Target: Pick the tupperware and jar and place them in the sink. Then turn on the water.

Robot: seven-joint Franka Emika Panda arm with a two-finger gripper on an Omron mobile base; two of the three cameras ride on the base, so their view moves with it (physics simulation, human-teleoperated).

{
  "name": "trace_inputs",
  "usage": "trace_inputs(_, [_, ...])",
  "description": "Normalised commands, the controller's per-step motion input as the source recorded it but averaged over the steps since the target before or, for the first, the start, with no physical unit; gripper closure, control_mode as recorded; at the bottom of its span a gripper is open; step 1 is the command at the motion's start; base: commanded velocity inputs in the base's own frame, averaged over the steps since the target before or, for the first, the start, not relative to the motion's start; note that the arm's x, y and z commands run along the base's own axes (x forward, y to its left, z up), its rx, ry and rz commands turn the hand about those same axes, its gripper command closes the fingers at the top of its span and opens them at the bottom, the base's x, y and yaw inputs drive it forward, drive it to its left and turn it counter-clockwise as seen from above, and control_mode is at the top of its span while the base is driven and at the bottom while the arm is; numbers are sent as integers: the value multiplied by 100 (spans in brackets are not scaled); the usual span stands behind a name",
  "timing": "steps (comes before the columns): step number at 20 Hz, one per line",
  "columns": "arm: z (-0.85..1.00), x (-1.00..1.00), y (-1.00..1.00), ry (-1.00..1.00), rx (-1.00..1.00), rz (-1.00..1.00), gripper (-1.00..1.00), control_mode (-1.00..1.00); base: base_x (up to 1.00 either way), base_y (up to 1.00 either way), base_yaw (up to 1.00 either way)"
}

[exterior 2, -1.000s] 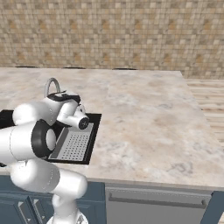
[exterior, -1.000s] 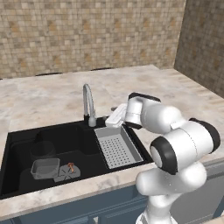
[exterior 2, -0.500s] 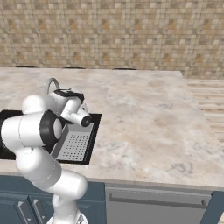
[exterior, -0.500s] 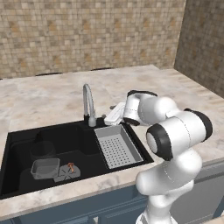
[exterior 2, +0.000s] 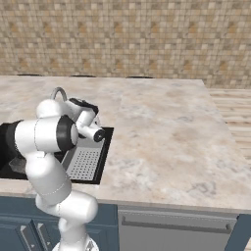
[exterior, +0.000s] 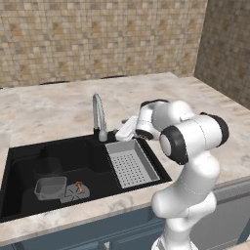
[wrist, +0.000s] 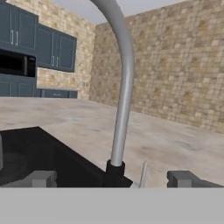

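Tupperware (exterior: 50,187) and jar (exterior: 47,168) sit in the sink (exterior: 19,161); gripper (exterior: 125,130) jaws wide, empty, facing the stiff silver tap (wrist: 124,83); push its thin lever (wrist: 142,174).

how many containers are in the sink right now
2: the tupperware sits on the floor of the sink at its front left, and the jar stands just behind it. Others may be hidden.

arm: folded low, elbow raised, forearm reaching forward-left | wrist: hand level, pointing left | gripper (wrist: 111,178): jaws spread wide, nothing between them
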Motion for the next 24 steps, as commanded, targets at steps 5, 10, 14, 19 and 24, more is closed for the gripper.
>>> trace_inputs(5, [-22,20,15,0,-4,0,-100,-100,0,0,0])
trace_inputs(10, [-12,21,18,0,-3,0,-100,-100,0,0,0])
trace_inputs(14, [-12,24,13,1,-3,0,-100,-100,0,0,0])
trace_inputs(19, [-14,34,6,3,-2,0,-100,-100,0,0,0])
trace_inputs(24, [-9,39,2,2,0,0,-100,-100,0,0,0])
